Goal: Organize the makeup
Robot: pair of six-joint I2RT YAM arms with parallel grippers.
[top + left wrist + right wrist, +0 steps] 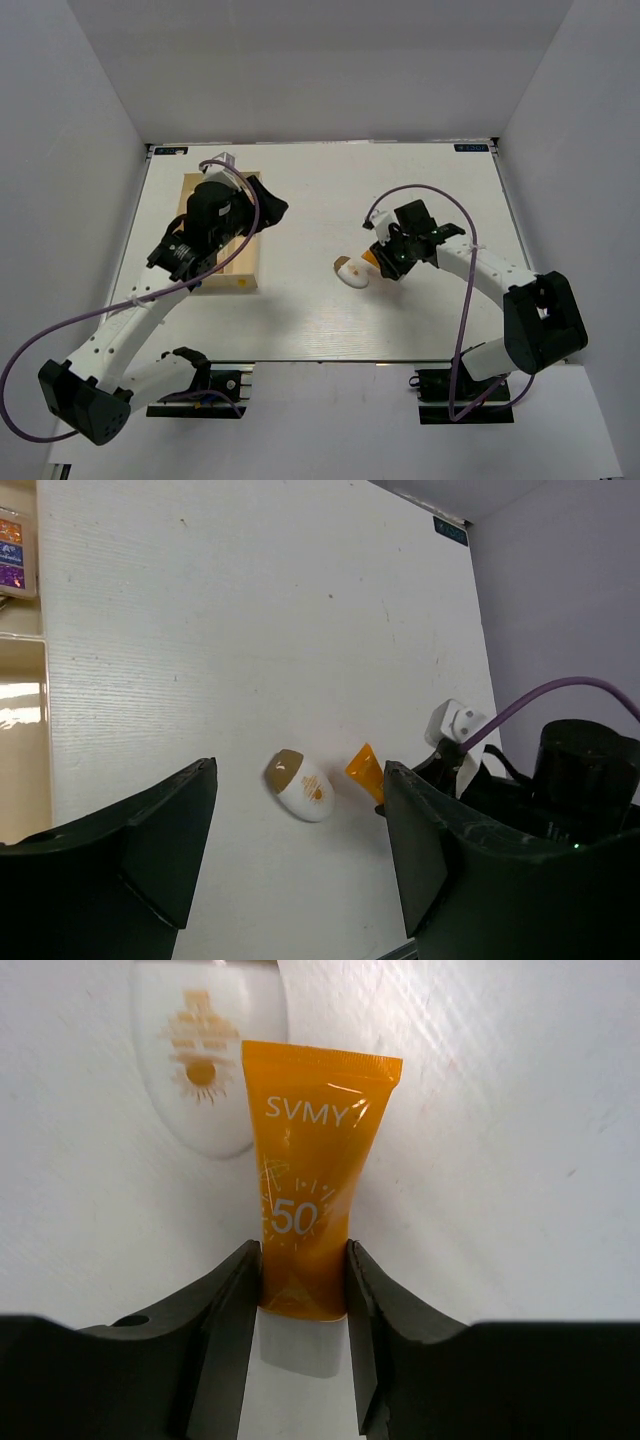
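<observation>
Orange tube (310,1210) is clamped at its cap end between the fingers of my right gripper (303,1272), mid-table, its crimped end just beside the white egg (205,1070). My left gripper (300,830) hangs spread wide and holding nothing, above the wooden tray (243,272) at the left

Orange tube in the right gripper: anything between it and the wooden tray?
The white egg-shaped piece with a tan end lies right beside the orange tube, on its tray side. Beyond that, bare table, but the open left gripper hangs over the light wooden tray.
</observation>
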